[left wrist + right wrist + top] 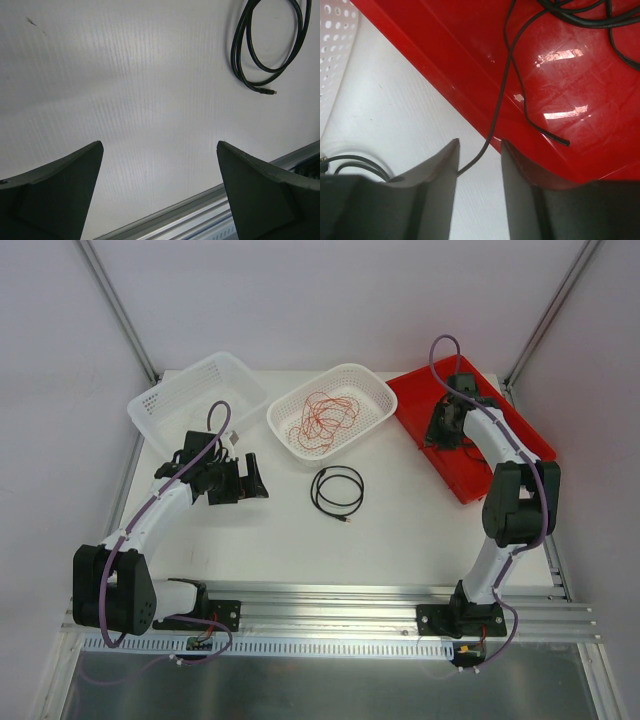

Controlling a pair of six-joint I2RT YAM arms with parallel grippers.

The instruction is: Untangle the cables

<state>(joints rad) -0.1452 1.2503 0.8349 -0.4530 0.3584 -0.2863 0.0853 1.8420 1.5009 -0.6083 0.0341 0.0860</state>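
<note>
Closest to the overhead camera, the ribbed aluminium rail [330, 600] runs along the bottom of the frame. Above it, on the white table [400, 530], a coiled black cable [314, 490] lies at centre. Behind that, a white perforated plastic basket [345, 367] holds a loose tangle of thin red-orange wires [322, 420]. A second white basket [160, 405] sits at upper left. A shallow red plastic tray [415, 395] sits at upper right, and the right gripper [445, 428] reaches into it. The left gripper [262, 480] hovers just left of the coil.

From the left wrist, two dark fingers [50, 200] fill the lower corners. The jaws are spread wide over bare table and hold nothing, and the coil shows at upper right.

From the right wrist, the jaws stand a narrow gap apart at bottom centre. A thin black strand [505, 75] runs down off the tray's edge into that gap and is not yet pinched. More black cables [580, 17] heap at the top right, inside the tray.

The step in hand looks like seizing this one strand. It would go best with the strand centred between the pads before squeezing. The draw should then be slow and away from the heap, since so thin a wire may slip or drag neighbouring loops along.
</note>
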